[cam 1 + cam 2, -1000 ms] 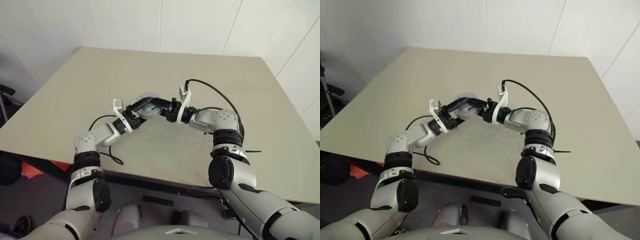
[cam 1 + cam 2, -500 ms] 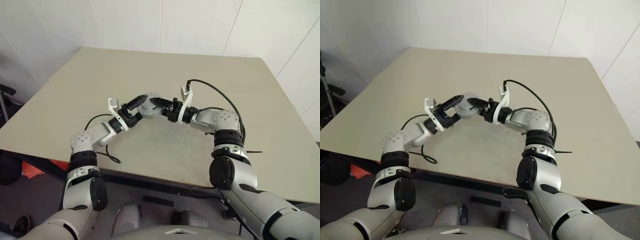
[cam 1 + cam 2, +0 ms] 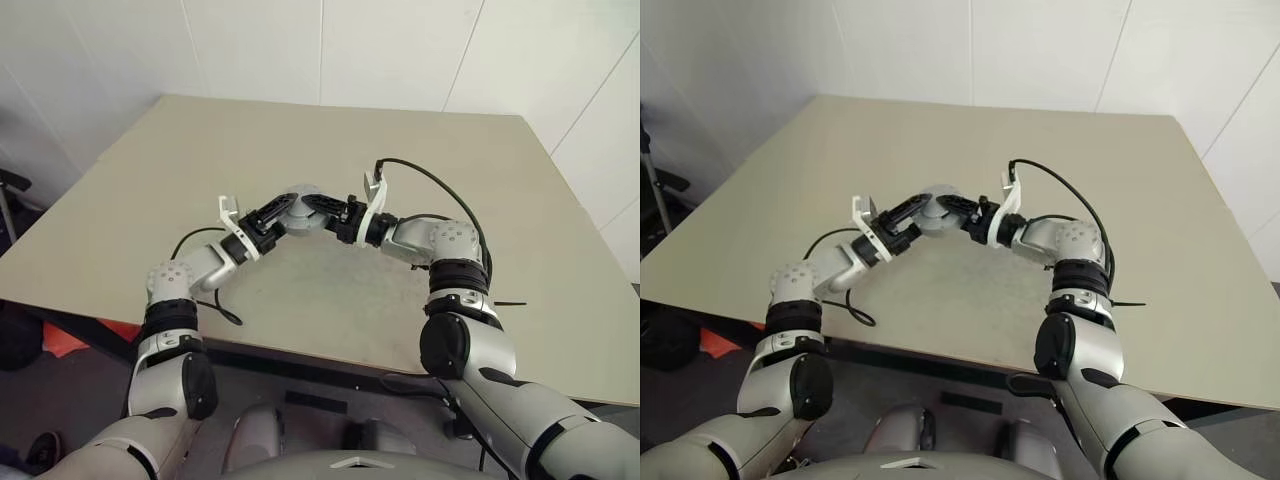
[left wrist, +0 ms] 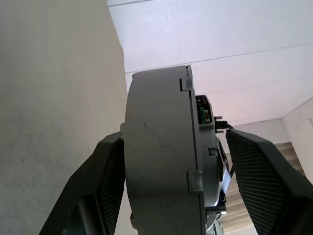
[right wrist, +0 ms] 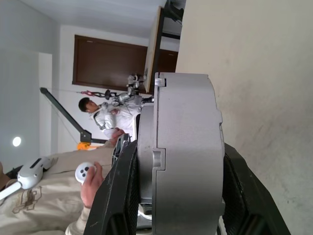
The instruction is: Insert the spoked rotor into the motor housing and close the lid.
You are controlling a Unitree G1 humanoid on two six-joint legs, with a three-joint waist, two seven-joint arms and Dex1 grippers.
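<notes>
Narrowing since a second ago, the left gripper [image 4: 171, 196] half-spans the stiff, heavy-looking motor housing [image 3: 300, 197] at nine o'clock, which the right gripper [image 5: 171, 196] pinches across its smooth, likely slippery rim.

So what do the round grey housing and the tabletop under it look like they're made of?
The squat round grey motor housing looks like cast or machined metal: matt grey, with crisp notches and fine scratches. The beige table looks like laminate or painted board, smooth and slightly scuffed, though I can't be sure. The end effector fingers show black textured pads, probably rubber.
</notes>
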